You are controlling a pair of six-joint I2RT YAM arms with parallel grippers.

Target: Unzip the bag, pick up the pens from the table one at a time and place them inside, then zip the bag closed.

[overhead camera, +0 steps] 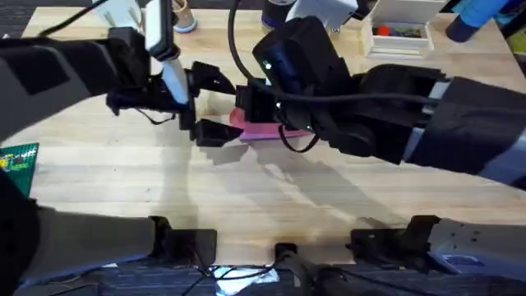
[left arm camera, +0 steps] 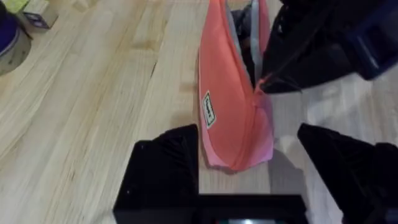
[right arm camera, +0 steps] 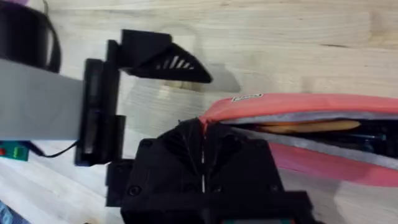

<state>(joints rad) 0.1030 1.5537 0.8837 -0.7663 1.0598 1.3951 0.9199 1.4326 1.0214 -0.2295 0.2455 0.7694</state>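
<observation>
Light plank worktop (overhead camera: 123, 177) carries the pink bag (left arm camera: 233, 106), where the right hand (right arm camera: 202, 152) is pressed together on the zip at the bag's near end, and the left hand (left arm camera: 249, 165) stands spread with that same end between its fingers. Soft and limp, the bag will likely buckle when pulled, so hold the fabric end while tugging the zip tab. Something yellow lies inside the open mouth; both arms crowd over the bag, and a green board (overhead camera: 18, 158) lies well apart.

Robotics lab: two arms at a wooden table (overhead camera: 246, 197).
</observation>
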